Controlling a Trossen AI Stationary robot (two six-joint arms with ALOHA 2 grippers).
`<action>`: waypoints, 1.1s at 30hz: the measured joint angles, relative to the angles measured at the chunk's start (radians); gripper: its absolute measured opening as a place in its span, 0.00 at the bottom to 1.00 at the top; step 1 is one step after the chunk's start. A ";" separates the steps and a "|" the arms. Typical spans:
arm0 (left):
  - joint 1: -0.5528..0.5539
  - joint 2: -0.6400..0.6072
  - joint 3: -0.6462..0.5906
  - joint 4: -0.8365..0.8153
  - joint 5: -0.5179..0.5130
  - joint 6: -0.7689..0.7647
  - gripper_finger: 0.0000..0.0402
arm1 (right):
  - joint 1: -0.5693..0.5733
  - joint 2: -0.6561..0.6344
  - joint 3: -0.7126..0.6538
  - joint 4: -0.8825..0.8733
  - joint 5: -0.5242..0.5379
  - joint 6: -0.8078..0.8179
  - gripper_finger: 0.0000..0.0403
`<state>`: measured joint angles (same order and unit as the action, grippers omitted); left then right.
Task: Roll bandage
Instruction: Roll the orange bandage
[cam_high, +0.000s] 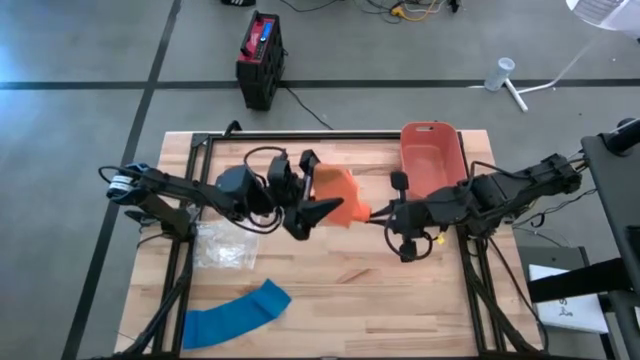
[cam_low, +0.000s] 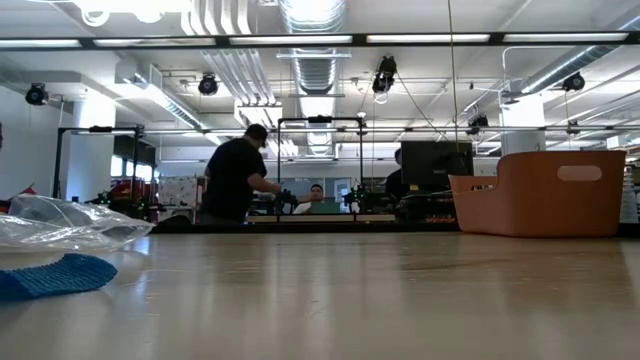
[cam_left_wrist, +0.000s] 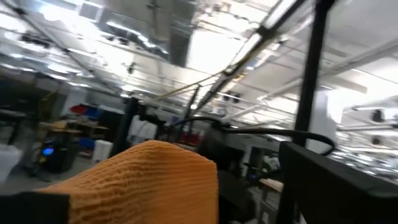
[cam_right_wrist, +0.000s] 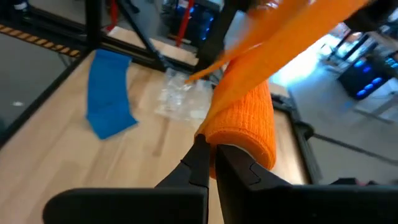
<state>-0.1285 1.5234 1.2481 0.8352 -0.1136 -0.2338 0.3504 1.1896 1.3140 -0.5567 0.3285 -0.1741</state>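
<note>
An orange bandage (cam_high: 338, 194) hangs in the air above the table's middle, between my two grippers. Part of it is rolled up (cam_right_wrist: 244, 121), and a loose strip (cam_right_wrist: 292, 34) runs from the roll toward my left gripper. My right gripper (cam_right_wrist: 210, 158) is shut on the roll and reaches in from the table's right (cam_high: 372, 213). My left gripper (cam_high: 317, 187) is open, with its fingers standing on either side of the strip's other end (cam_left_wrist: 146, 180). Neither gripper shows in the low view. My left gripper stands open around the strip's end (cam_left_wrist: 93, 193); I cannot tell whether either finger touches it. My right gripper pinches the lower edge of the orange roll (cam_right_wrist: 225, 144) between its two fingertips. The fingers come from the table's right, slanting slightly down. The roll is lifted clear of the table and the strip rises away from it.
A blue bandage (cam_high: 235, 315) lies flat near the table's front left, with a clear plastic wrapper (cam_high: 225, 245) beyond it. An orange-red bin (cam_high: 432, 155) stands at the far right. A person stands in the room beyond the table (cam_low: 237, 180).
</note>
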 joint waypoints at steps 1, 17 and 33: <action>0.007 0.000 0.001 -0.007 -0.009 -0.007 0.81 | 0.000 0.000 0.000 -0.007 -0.012 0.008 0.01; 0.124 0.000 0.035 -0.378 -0.023 -0.294 0.93 | 0.005 0.006 -0.006 -0.054 -0.144 0.046 0.01; 0.186 0.000 0.035 -0.713 0.340 -0.173 0.95 | 0.008 0.006 -0.008 -0.040 -0.390 0.032 0.01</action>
<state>0.0574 1.5234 1.2831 0.1219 0.2267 -0.4065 0.3581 1.1954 1.3064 -0.5970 -0.0612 -0.1419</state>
